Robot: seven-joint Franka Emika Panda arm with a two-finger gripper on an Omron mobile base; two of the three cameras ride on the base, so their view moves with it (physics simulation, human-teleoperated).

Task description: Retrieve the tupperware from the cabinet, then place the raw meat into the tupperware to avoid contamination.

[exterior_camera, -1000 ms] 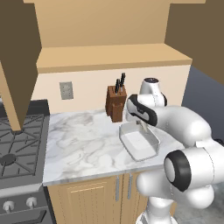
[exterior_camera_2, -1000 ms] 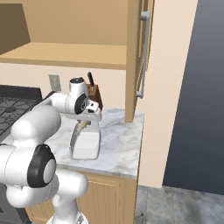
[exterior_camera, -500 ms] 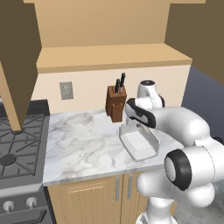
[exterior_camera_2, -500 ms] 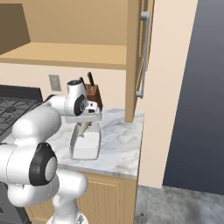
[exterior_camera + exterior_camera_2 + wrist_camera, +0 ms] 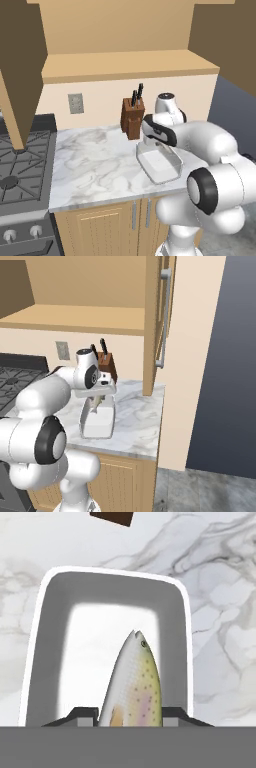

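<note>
The white tupperware stands on the marble counter near its right end. My gripper hangs just above the tub and is shut on the raw meat. This is a slender speckled fish, held by its tail end with its head pointing down into the tub. In the left base view my own arm hides the fish. The cabinet above the counter stands with both doors swung open.
A brown knife block stands just behind the tub against the wall. A gas stove borders the counter on the left. The open right cabinet door with its bar handle hangs over the counter's right end.
The hand has drifted very slightly to the left over the tub with the fish still held. The tub and knife block have not moved.
</note>
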